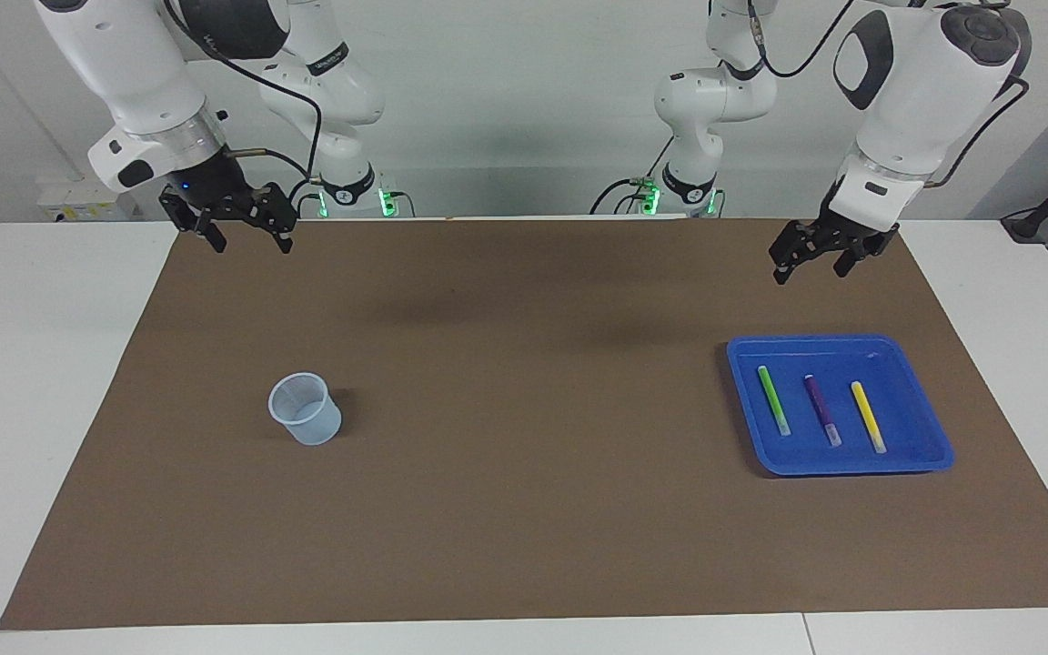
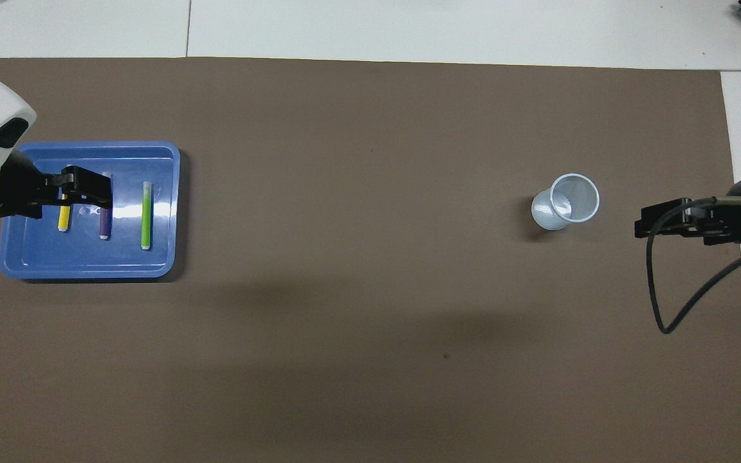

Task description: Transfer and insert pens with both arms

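Lying in blue tray [image 1: 933, 452]: pens [image 1: 822, 410], axes 12-to-6, caps toward 6 in facing view. Hovering wide open, empty: left tool [image 1: 811, 260], right tool [image 1: 246, 238], over brown mat [image 1: 524, 509].

I count three pens, one green pen [image 1: 773, 400], one purple pen [image 1: 821, 410], one yellow pen [image 1: 868, 417], one blue tray [image 1: 929, 435], one plastic cup [image 1: 305, 409], one brown mat [image 1: 524, 509], my two grippers, left gripper [image 1: 811, 269], right gripper [image 1: 250, 244]

wall [image 1: 524, 82]: plain pale grey-white, soft shadows;
tabletop [image 1: 51, 364]: white, seamed panels;
mat [image 1: 524, 528]: brown, covers most of it
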